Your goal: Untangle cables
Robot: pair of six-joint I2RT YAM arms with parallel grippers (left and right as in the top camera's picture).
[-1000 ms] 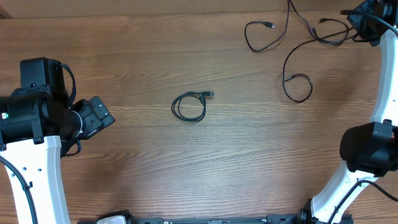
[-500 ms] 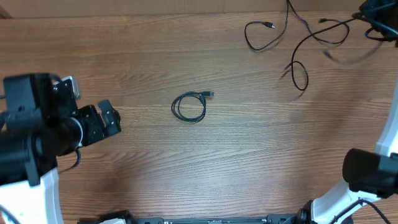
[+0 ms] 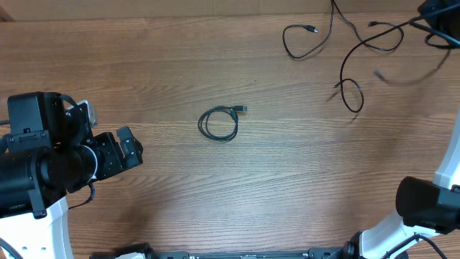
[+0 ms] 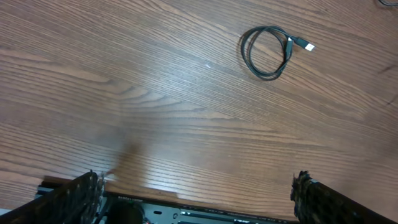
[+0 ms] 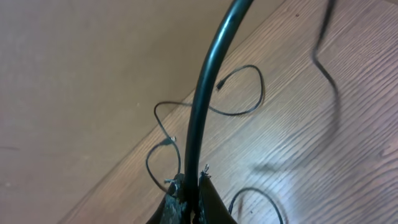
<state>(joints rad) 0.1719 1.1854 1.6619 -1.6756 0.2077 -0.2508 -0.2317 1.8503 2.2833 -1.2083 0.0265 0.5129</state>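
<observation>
- My left end effector (image 3: 131, 148) hangs high over the near counter (image 3: 215, 201), fingers wide apart and holding nothing. I'd guess it's waiting for a turn.
- The coiled cable (image 3: 218, 123) lies alone mid-counter, plug pointing right.
- Far right, my right end effector (image 5: 186, 198) is clamped on one cable (image 5: 202, 106), lifting it clear of the tangle (image 3: 316, 36). Its length runs left from the grip.

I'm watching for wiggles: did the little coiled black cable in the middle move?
No. The little coiled black cable keeps its spot on the wooden table grain.
</observation>
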